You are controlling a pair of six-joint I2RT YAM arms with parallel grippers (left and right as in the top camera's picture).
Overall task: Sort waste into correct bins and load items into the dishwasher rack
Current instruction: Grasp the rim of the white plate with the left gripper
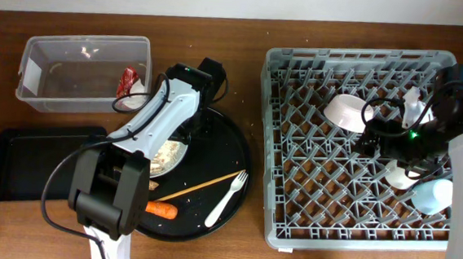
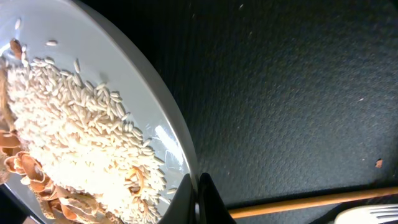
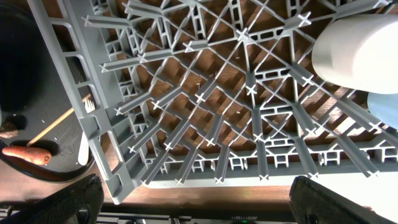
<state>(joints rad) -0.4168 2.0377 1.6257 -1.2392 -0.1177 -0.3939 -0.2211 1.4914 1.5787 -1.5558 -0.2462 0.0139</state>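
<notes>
A white plate (image 2: 158, 118) heaped with rice and beige food scraps (image 2: 68, 130) sits on the round black tray (image 1: 221, 157). My left gripper (image 2: 199, 202) is shut on the plate's rim, one finger on each side. Beside the plate lie a chopstick (image 1: 199, 186), a white fork (image 1: 228, 199) and an orange carrot (image 1: 161, 209). The red wrapper (image 1: 128, 80) lies in the clear tub (image 1: 84, 74). My right gripper (image 3: 199, 205) hangs wide open above the grey dishwasher rack (image 1: 349, 195), holding nothing. The rack holds a cream bowl (image 1: 345, 110) and cups (image 1: 431, 195).
The shallow black rectangular tray (image 1: 41, 163) lies at the left, in front of the tub. My left arm (image 1: 154, 120) arches over the round tray. Brown table shows between the round tray and the rack.
</notes>
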